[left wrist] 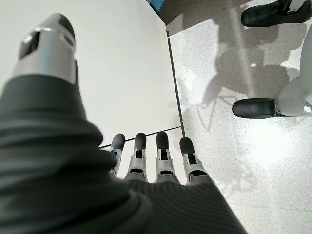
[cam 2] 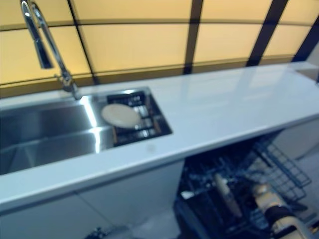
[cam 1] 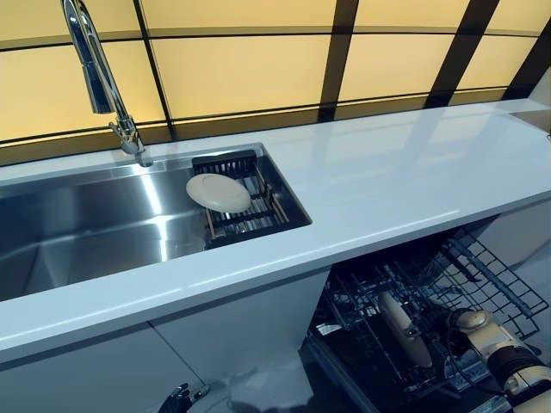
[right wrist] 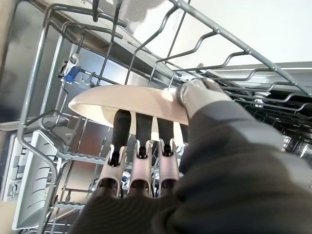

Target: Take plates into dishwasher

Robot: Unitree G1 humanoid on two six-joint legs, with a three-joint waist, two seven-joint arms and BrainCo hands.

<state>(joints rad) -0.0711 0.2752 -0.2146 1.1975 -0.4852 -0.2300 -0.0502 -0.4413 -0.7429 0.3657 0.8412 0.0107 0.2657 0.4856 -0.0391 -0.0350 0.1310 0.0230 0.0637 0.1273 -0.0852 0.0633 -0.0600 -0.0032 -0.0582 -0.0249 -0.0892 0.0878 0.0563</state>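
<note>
While gripped edge-on by right hand [right wrist: 146, 161], cream plate [right wrist: 127, 103] sits inside dishwasher rack [right wrist: 44, 146], lower right of the head views. Fingers [right wrist: 122, 127] pressed flat against plate's underside, thumb [right wrist: 197, 93] clamped on the rim opposite: a pinch hold. Plate seen on edge between the grey wire tines, standing roughly upright in left eye view [cam 1: 405, 329]. Right hand itself partly visible past the wrist joint in head views; state read best from right wrist view.

Second plate [cam 1: 219, 193], also cream, lying tilted on dark drying rack [cam 1: 258, 206] at right end of stainless sink [cam 1: 86, 228], centre left of frame. Not touched by either hand. Chrome faucet [cam 1: 96, 73] rising at upper left, spout over the sink's back edge.

White countertop [cam 1: 405, 172] running across the frame from lower left to upper right, dishwasher rack pulled out below its front edge. Amber backlit wall panels [cam 1: 241, 73] with dark dividers across the top.

Left hand [left wrist: 156, 156] hanging low at bottom centre-left of left eye view [cam 1: 179, 399], beside white cabinet front [left wrist: 122, 63]. Fingers straight and side by side, thumb apart, holding nothing; speckled floor [left wrist: 229, 161] beside fingertips.
</note>
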